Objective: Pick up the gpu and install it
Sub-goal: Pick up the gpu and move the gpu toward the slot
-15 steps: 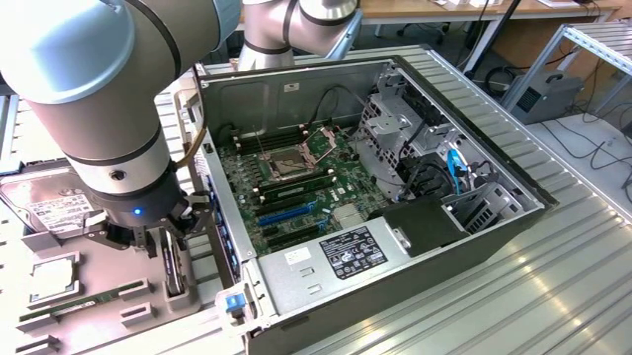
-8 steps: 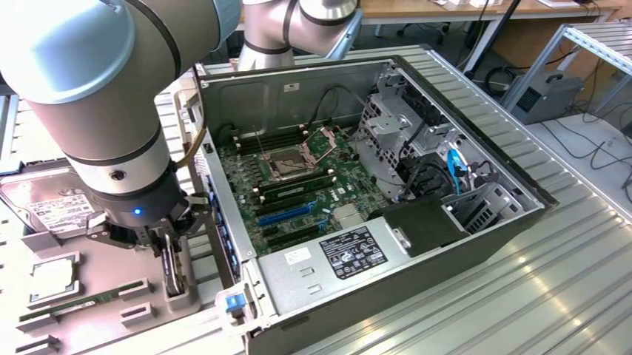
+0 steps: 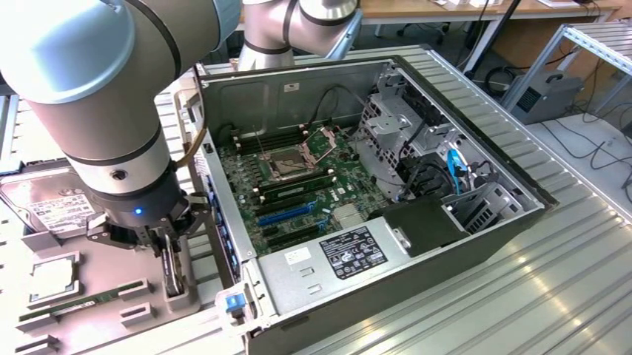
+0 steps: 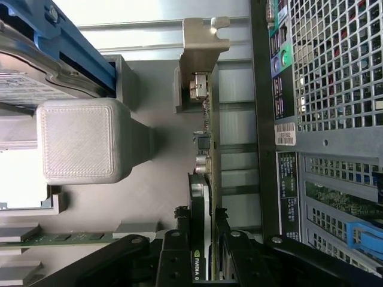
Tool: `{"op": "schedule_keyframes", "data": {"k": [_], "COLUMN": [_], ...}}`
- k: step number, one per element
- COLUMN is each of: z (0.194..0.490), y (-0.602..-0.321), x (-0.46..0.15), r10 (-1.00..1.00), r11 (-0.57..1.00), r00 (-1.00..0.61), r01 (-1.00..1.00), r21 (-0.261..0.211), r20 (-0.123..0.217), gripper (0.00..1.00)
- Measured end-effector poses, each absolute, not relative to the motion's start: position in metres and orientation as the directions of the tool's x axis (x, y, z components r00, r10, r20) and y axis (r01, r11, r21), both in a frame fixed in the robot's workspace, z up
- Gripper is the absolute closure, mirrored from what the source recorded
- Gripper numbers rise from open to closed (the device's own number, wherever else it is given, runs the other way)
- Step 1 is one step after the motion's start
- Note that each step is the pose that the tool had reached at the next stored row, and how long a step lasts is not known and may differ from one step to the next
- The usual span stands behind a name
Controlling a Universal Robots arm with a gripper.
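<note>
Pincer [image 3: 170,257] grips the upright gpu [image 4: 208,179] by its thin edge, at eight o'clock of the computer case [image 3: 445,274]; a shallow hold could let it tilt or slip.

**Robot's gripper is down at the card in the tray**

The big grey arm [image 3: 99,111] hangs over a grey tray [image 3: 103,270] at the exterior view's left. Its gripper [image 3: 168,255] is down at the gpu [image 3: 175,281], a thin dark card standing on its edge in the tray, with a finger on each side of it. A hard drive [image 3: 44,211] with a white label and a green memory stick [image 3: 84,302] lie in the tray too. Just beside the tray lies an open computer case [image 3: 474,251]. Its green motherboard [image 3: 296,185] shows inside, with a silver power supply [image 3: 336,259] at the near end. All of it sits on a ribbed metal table [image 3: 493,303]
</note>
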State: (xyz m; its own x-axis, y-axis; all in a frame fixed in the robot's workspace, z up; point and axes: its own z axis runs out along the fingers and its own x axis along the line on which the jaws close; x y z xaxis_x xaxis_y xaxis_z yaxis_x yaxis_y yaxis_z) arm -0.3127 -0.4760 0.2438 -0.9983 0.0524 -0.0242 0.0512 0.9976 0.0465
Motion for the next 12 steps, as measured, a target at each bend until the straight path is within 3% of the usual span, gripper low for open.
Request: {"op": "schedule_keyframes", "data": {"k": [6,12], "z": [0.249,0.28], "y": [-0.476,-0.476], "x": [-0.313,-0.313], "r10": [0.052,0.053], "r11": [0.997,0.995], "r00": [-0.998,-0.998], "r01": [0.051,0.051], "r21": [0.06,0.085], "r20": [-0.024,-0.022], "gripper": [0.73,0.73]}}
